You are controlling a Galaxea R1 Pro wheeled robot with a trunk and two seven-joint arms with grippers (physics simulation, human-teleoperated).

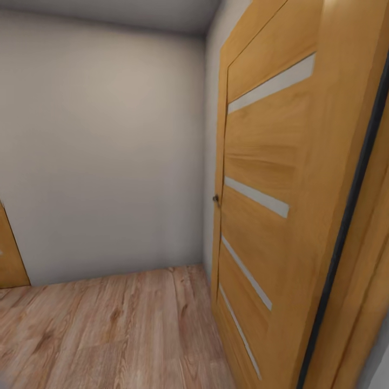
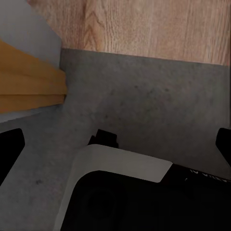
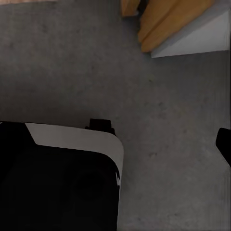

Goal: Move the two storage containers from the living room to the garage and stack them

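Facing an orange-wood door (image 1: 270, 205) at frame right, white wall (image 1: 102, 151) at left, wood-plank flooring (image 1: 108, 329) below, my left claw (image 2: 115, 144) released over grey concrete floor (image 2: 144, 106), right claw state I cannot tell.

Orange-wood door (image 1: 270, 205): cut off by the head view's right and bottom edges.
Door handle (image 1: 215, 199): too small to make out.
Left gripper (image 2: 115, 144): fingers (image 2: 10, 149) cut by frame edges.
Right gripper (image 3: 120, 139): one fingertip (image 3: 224, 143) visible at edge.
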